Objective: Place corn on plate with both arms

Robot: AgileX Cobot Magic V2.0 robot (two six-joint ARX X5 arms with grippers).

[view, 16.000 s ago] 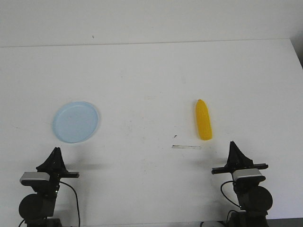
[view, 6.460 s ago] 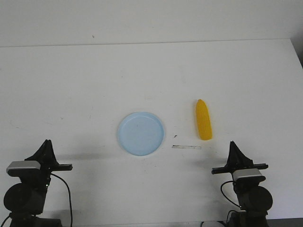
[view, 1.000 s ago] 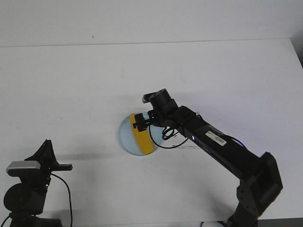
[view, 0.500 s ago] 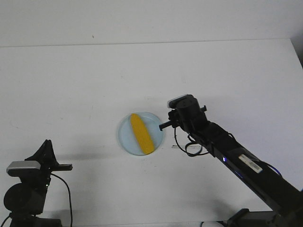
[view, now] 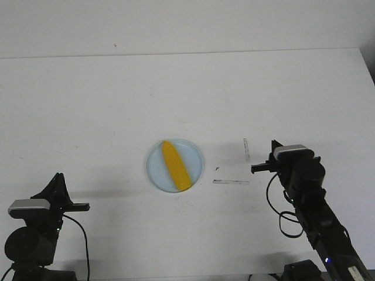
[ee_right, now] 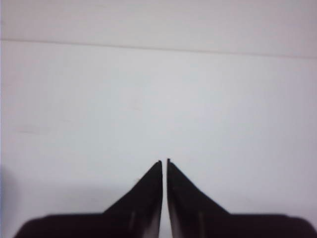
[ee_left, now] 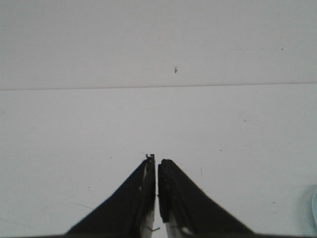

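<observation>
We see the corn (view: 176, 166) lying flat on the plate (view: 196, 155), which sits near the middle of the white tabletop (view: 187, 93), somewhat toward the near edge. The cob runs diagonally across the plate, its pointed end toward the far edge and its blunt end toward the near edge, reaching almost to the plate's near rim. Nothing touches either of them.

Our left end effector (ee_left: 156, 161) is parked by the near left corner, well apart from the plate. In the left wrist view its two black fingers (ee_left: 141, 183) are pressed together with only a hairline seam between them, and they grip nothing; only bare tabletop lies ahead of them, with a sliver of the plate's pale blue rim at the picture's edge.

Our right end effector (ee_right: 164, 161) hangs over the tabletop to the right of the plate, on the near right side, clear of the corn. In the right wrist view its fingers (ee_right: 148, 186) are likewise pressed together and empty.

Between the plate and the right arm (view: 310, 205) we see two thin pale strips (view: 231, 181) on the tabletop, one lying parallel to the near edge and the other running toward the far edge, plus a tiny dark speck (view: 217, 168) just beside them.
</observation>
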